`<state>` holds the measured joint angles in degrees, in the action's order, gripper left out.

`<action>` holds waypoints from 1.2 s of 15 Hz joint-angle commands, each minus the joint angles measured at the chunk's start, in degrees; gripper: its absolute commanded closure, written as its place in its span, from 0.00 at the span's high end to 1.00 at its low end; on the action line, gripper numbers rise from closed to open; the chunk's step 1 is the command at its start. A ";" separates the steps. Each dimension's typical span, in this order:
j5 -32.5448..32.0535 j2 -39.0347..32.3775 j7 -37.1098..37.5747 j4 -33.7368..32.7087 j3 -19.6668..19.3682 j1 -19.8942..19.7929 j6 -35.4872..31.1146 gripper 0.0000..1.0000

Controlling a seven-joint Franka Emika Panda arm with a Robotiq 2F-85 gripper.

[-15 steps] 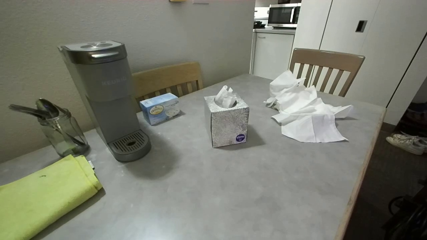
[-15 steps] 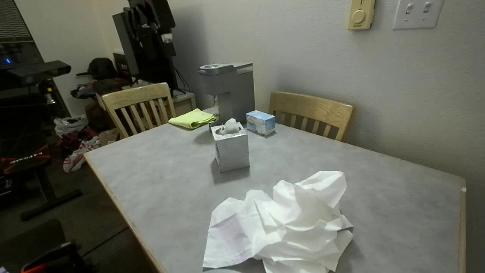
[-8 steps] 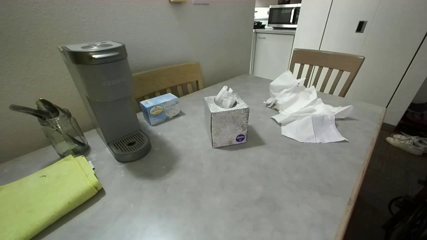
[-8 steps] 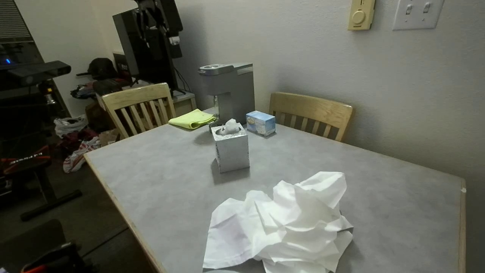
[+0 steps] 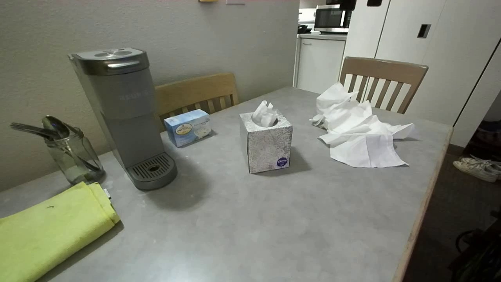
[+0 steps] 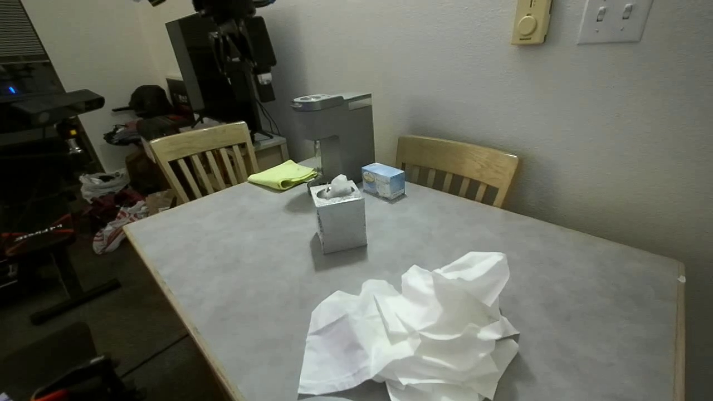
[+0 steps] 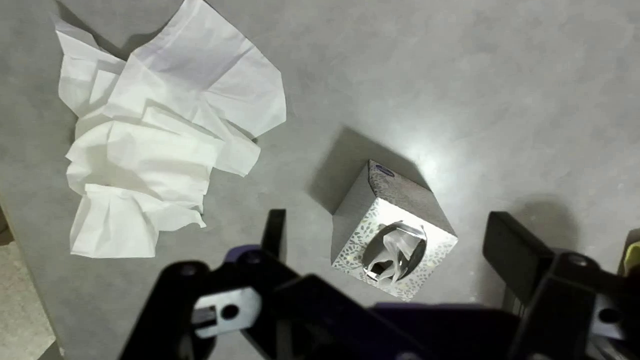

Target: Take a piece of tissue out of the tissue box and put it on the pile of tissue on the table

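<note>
White tissue is poking up from the tissue box.
Over the grey table, the gripper is hanging with its jaws wide apart, gripping nothing; the crumpled pile of tissue is lying apart from the box.

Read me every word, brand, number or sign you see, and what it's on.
"KEURIG", faint, on the tall grey plastic coffee maker.
"TWININGS", soft, on the light-blue rectangular cardboard box; its smaller print is too blurred.
Probably "Kleenex", blurred, on the purple oval of the grey-white cube-shaped cardboard tissue box.
White letters on the red-and-black object: too blurred.
Mark on the yellowish plastic wall dial unit: too small.
</note>
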<state>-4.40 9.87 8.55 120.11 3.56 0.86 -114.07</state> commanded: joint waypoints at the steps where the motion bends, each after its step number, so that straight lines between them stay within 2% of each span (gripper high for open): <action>1: 0.46 -4.83 2.86 -1.77 -0.54 -0.24 -5.29 1.00; 6: -3.66 -11.19 9.76 -5.20 -0.42 0.13 -15.14 1.00; 8: -1.91 -13.67 8.03 -7.60 -0.63 0.58 -15.71 1.00; 9: -2.78 -10.48 8.72 -4.49 -0.83 0.61 -14.88 1.00; 13: -2.60 -13.19 8.69 -7.11 -0.97 1.00 -15.03 1.00; 14: -1.71 -11.29 8.94 -5.52 -0.98 0.92 -15.34 1.00; 18: -3.97 -12.99 13.07 -5.05 -1.13 0.96 -20.48 1.00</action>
<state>-7.39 -2.64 19.21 113.54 3.18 1.30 -130.47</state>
